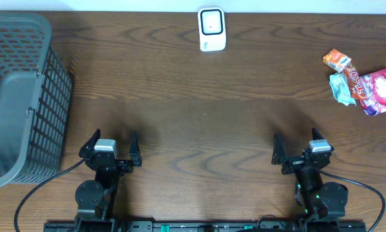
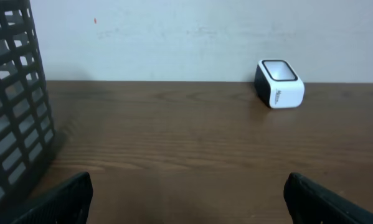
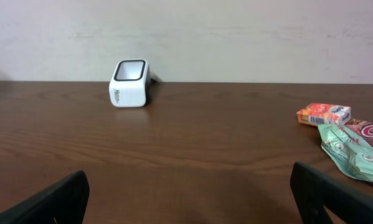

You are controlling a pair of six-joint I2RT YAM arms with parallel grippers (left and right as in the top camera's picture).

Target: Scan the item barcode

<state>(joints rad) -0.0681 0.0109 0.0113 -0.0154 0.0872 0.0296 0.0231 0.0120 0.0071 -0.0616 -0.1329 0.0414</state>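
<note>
A white barcode scanner [image 1: 212, 29] with a black window stands at the far middle of the table; it also shows in the left wrist view [image 2: 279, 84] and the right wrist view [image 3: 130, 84]. At the far right lie snack items: an orange box [image 1: 337, 60] [image 3: 323, 114], a teal packet [image 1: 341, 88] [image 3: 351, 152] and a pink packet [image 1: 379, 90] [image 3: 368, 132]. My left gripper [image 1: 115, 138] [image 2: 186, 186] and right gripper [image 1: 296, 138] [image 3: 189, 180] hover near the front edge, both open and empty, far from the items.
A dark grey mesh basket [image 1: 25, 96] [image 2: 12, 93] fills the left side of the brown wooden table [image 1: 199, 122]. A pale wall runs behind the table's far edge.
</note>
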